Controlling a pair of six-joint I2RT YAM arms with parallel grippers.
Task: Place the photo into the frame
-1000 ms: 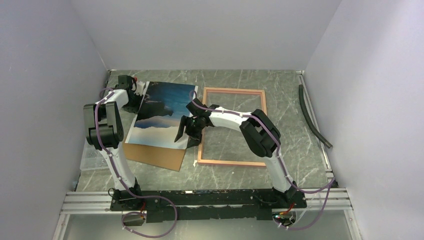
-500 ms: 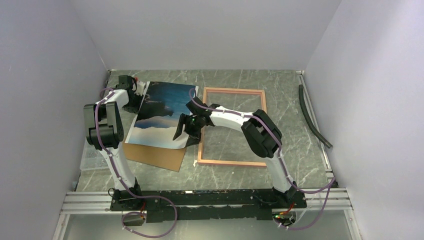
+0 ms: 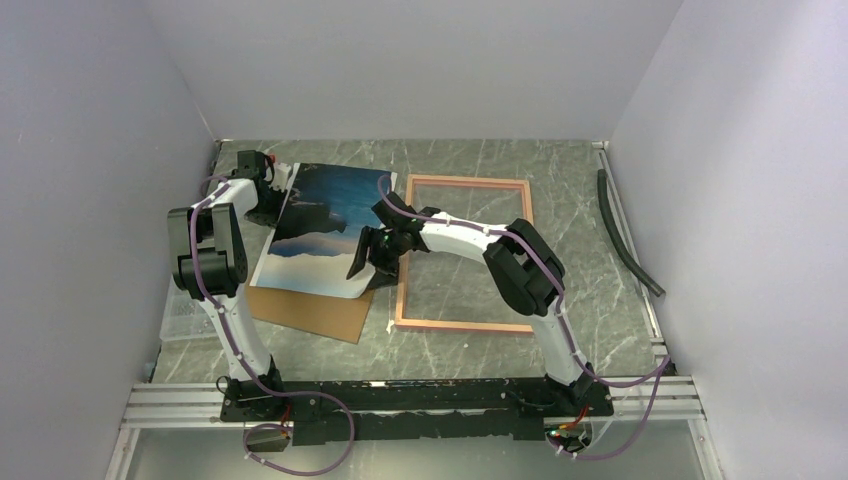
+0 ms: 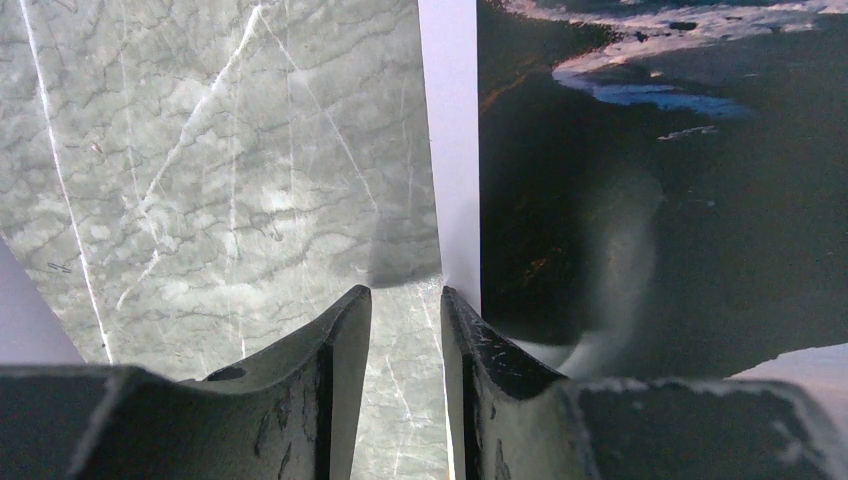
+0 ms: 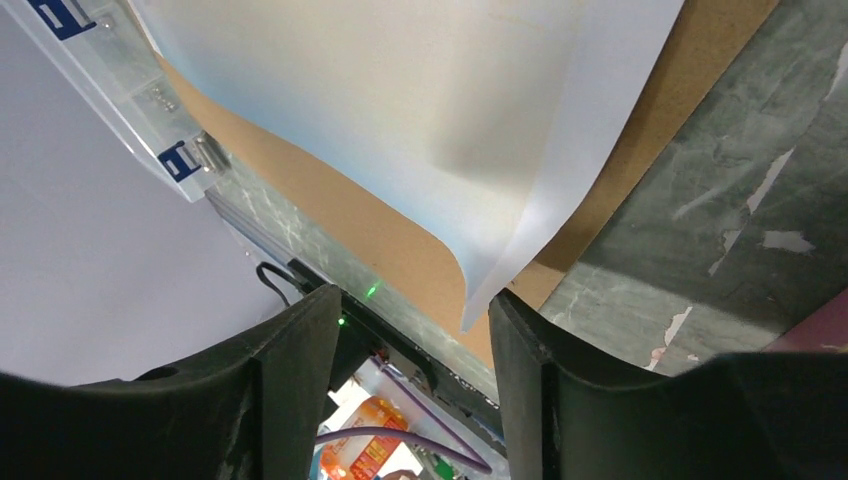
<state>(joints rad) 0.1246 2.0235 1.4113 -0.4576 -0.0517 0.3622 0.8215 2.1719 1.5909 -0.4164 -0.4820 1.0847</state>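
Note:
The photo [image 3: 322, 222] of blue sea and dark cliffs lies face up at the left, its near part over a brown backing board [image 3: 312, 312]. The pink frame [image 3: 470, 181] lies flat to its right, with the table showing through it. My left gripper [image 3: 274, 190] is at the photo's far left edge. In the left wrist view its jaws [image 4: 400, 296] stand slightly apart, with the photo's white margin [image 4: 448, 150] against the right fingertip. My right gripper [image 3: 368, 264] is open at the photo's raised near right corner. The white-edged corner [image 5: 400, 110] curls up between its fingers.
A clear plastic box [image 3: 186, 315] sits at the left table edge beside the board and also shows in the right wrist view [image 5: 120, 70]. A black hose [image 3: 626, 235] lies along the right wall. An aluminium rail [image 3: 420, 395] runs along the near edge.
My right gripper has risen slightly at the photo's near right corner, and that corner has curled up a little. The left arm has not moved.

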